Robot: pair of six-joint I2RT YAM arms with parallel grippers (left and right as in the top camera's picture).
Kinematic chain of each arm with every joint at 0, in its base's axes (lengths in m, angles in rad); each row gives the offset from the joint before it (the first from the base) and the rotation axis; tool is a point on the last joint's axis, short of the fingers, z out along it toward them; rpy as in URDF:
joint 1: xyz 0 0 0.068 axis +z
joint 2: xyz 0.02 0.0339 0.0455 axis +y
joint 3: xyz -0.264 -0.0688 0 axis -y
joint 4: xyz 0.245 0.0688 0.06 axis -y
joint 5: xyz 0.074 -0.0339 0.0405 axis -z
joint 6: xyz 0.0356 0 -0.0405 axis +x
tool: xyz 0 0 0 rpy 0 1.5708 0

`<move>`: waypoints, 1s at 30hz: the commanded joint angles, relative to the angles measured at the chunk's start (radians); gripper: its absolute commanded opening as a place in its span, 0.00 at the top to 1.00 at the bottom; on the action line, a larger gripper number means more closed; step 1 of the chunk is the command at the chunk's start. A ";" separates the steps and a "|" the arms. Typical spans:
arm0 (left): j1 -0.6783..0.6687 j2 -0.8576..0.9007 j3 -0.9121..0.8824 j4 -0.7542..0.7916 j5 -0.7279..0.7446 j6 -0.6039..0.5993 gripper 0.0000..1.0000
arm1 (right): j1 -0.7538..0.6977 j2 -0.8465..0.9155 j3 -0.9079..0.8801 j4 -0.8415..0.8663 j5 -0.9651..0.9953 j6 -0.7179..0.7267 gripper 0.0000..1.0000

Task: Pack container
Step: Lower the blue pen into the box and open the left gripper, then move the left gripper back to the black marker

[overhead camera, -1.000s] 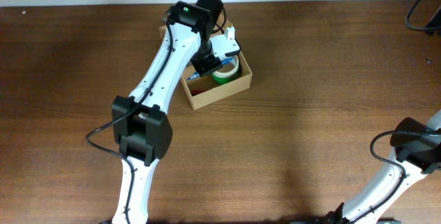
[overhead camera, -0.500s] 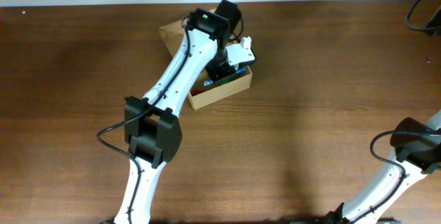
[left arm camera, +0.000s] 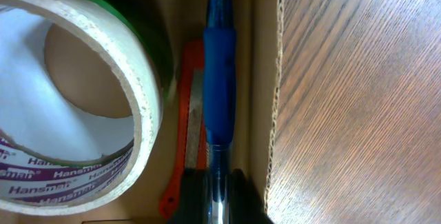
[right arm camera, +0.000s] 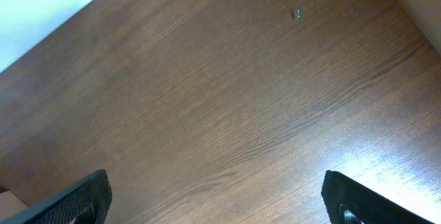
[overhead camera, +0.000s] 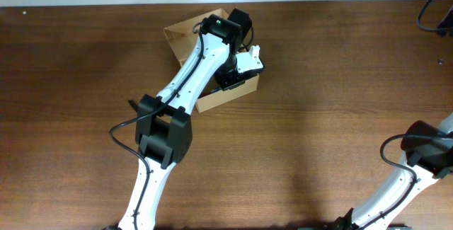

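Note:
The container (overhead camera: 218,101), a tan cardboard box with its flap (overhead camera: 185,33) folded back, sits at the table's far middle. My left gripper (overhead camera: 237,71) reaches down into it. In the left wrist view the left gripper (left arm camera: 218,182) is shut on a blue pen (left arm camera: 219,79) that lies along the container's inner wall (left arm camera: 265,79). An orange cutter (left arm camera: 187,120) rests beside the pen, and a white tape roll (left arm camera: 141,107) with a green one under it fills the left of the box. My right gripper (right arm camera: 217,196) hangs open over bare wood, nothing between its fingers (right arm camera: 83,196).
The left arm (overhead camera: 163,134) stretches from the near edge up across the table to the box. The right arm (overhead camera: 425,152) stays at the near right corner. A black cable (overhead camera: 433,14) lies at the far right corner.
The left arm has swung further right and a little toward the near edge over the box, carrying the pen down beside the box's wall. The tape rolls are now hidden under the wrist in the overhead view. The right arm is still.

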 commanded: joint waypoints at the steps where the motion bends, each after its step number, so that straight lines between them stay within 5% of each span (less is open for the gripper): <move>1: 0.001 0.005 -0.001 0.000 -0.004 -0.013 0.74 | 0.005 -0.010 0.004 -0.006 -0.005 0.008 0.01; 4: 0.001 0.005 0.000 0.000 -0.009 -0.024 0.65 | 0.005 -0.010 0.004 -0.006 -0.005 0.008 0.01; 10: 0.002 0.005 0.045 -0.078 -0.029 -0.046 0.70 | 0.005 -0.010 0.004 -0.006 -0.005 0.008 0.01; 18: 0.005 0.002 0.349 -0.266 -0.068 -0.113 0.70 | 0.005 -0.010 0.004 -0.006 -0.005 0.008 0.01; 23: 0.021 -0.066 0.426 -0.266 -0.317 -0.310 0.52 | 0.005 -0.010 0.004 -0.006 -0.005 0.008 0.01; 30: 0.143 -0.251 0.334 -0.266 -0.391 -0.473 0.36 | 0.005 -0.010 0.004 -0.006 -0.005 0.008 0.01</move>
